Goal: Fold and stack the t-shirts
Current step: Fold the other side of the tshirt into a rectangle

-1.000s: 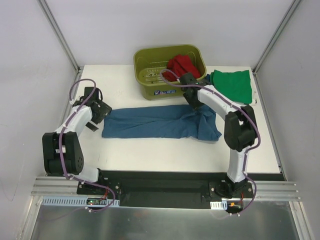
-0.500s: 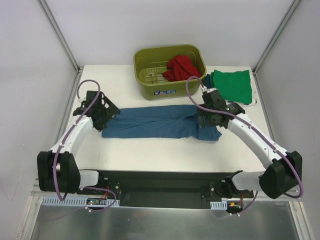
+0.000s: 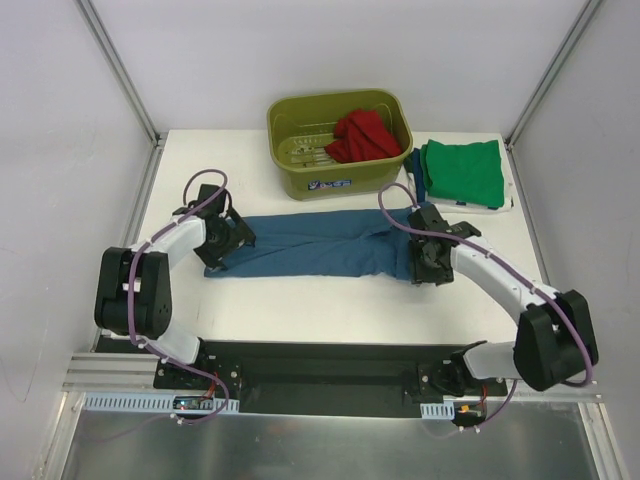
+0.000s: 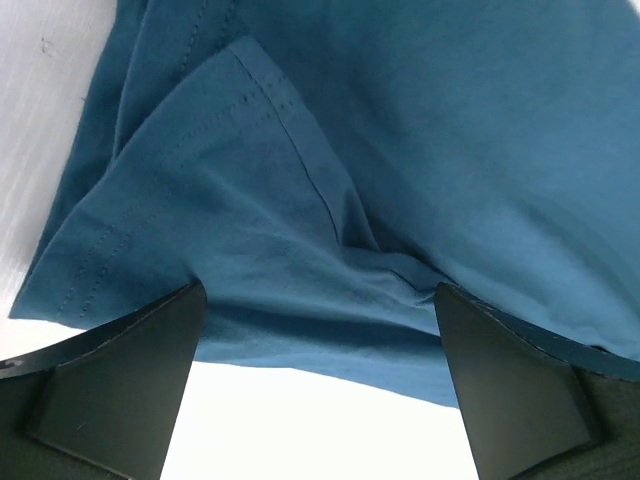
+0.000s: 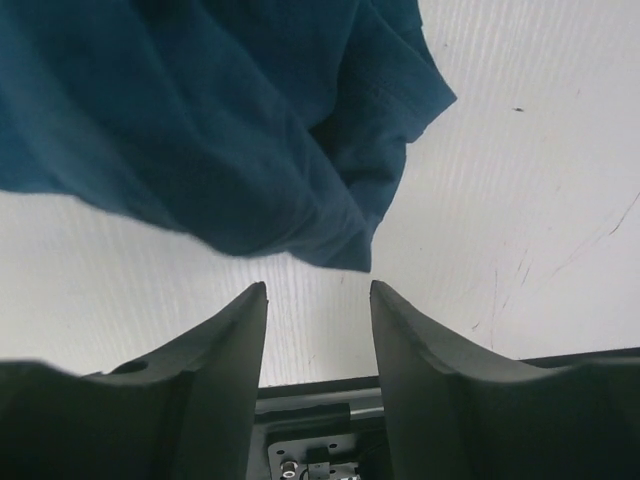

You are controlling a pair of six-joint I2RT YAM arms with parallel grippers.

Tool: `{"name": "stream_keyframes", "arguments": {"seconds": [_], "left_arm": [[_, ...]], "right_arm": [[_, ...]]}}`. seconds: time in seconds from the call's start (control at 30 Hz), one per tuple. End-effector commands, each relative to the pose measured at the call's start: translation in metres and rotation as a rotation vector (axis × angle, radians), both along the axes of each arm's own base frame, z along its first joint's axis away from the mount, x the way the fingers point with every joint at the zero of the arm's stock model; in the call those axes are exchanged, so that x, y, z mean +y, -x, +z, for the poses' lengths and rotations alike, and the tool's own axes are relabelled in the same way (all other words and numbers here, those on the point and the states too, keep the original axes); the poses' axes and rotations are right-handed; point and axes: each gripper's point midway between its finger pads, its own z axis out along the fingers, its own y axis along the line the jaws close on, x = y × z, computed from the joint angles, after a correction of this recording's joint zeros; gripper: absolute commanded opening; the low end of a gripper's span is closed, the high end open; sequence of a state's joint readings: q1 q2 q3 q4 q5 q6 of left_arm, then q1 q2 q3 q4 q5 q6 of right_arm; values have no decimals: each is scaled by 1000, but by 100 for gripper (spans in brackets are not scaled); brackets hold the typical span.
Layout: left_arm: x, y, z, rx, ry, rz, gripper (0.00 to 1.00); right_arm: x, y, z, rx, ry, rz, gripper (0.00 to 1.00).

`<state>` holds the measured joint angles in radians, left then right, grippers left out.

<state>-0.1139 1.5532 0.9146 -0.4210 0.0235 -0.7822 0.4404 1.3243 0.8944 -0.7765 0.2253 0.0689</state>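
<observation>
Left gripper (image 3: 228, 240) stands with its jaws at full spread and clamps nothing. In the left wrist view its fingers (image 4: 110, 380) straddle one end of the teal-blue t-shirt (image 3: 320, 245), with a stitched sleeve hem lying just ahead of them. Right gripper (image 3: 425, 262) is partly spread and also empty. The opposite end of the same shirt hangs just ahead of its fingertips (image 5: 245, 300), with bare table (image 3: 300, 300) between them.

Judged purpose: each gripper is posted at one end of the flattened shirt so that both ends can be pinched and lifted together for a fold. The green t-shirt (image 3: 462, 172) lies folded beyond the right gripper, probably as the base of the stack. The red t-shirt (image 3: 360, 135) sits crumpled in the olive tub (image 3: 300, 178), farther beyond both grippers, not yet folded.

Limits of view:
- Whether either gripper's fingertips touch cloth or table cannot be told.
- The number of cloth layers under the rumpled end at the right gripper is hidden.
- Both wrist views cut off most of the shirt.
- The red shirt's outline is unreadable.
</observation>
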Motion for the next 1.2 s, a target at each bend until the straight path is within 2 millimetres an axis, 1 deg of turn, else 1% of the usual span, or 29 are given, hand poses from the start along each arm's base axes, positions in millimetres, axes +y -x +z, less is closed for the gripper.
{"name": "stream_keyframes", "arguments": {"seconds": [0.0,0.07,0.1,0.17,0.2,0.27,0.3,0.33,0.4,0.43,0.5,0.53,0.63,0.7,0.73,0.8,0.83,0.93,1.1,1.17], "left_arm": [[15,-13,2,-24,-59,13,100],[19,-12,0,-20,-69,26,99],[22,-11,-1,-16,-72,33,99],[26,-12,-1,-16,-83,42,99],[27,-12,-1,-16,-87,41,99],[32,-12,-2,-15,-95,54,99],[35,-12,-3,-14,-104,60,99],[38,-13,-3,-12,-110,68,99],[45,-12,-5,-9,-131,88,99],[48,-12,-6,-6,-135,104,99],[50,-13,-7,1,-136,110,99],[51,-13,-8,4,-135,110,99],[52,-14,-11,15,-129,107,99],[52,-15,-13,21,-125,105,99],[51,-15,-13,24,-124,101,99],[49,-15,-14,28,-114,94,99],[48,-15,-14,28,-111,93,99],[50,-14,-16,36,-118,90,99],[52,-11,-17,37,-126,91,99],[52,-10,-17,37,-127,87,99]], "right_arm": [[-8,-18,-1,2,46,-42,47],[-10,-20,-6,20,58,-40,44],[-12,-22,-9,33,67,-45,41],[-16,-26,-9,27,88,-51,35],[-16,-28,-10,27,89,-49,27],[-12,-32,-8,20,70,-35,19],[-13,-33,-6,21,70,-30,11],[-13,-35,-3,17,73,-29,8],[-23,-31,2,34,115,-49,2],[-33,-28,9,44,166,-65,1],[-48,-23,17,54,239,-101,1],[-60,-17,24,69,308,-115,1],[-76,-15,41,73,397,-121,1],[-79,-17,50,66,415,-108,2],[-84,-17,54,69,445,-104,3],[-85,-19,56,81,465,-83,6],[-85,-21,56,82,470,-81,7],[-85,-23,47,117,485,-56,8],[-91,-21,26,190,515,-68,9],[-93,-19,17,216,512,-99,11]]}}
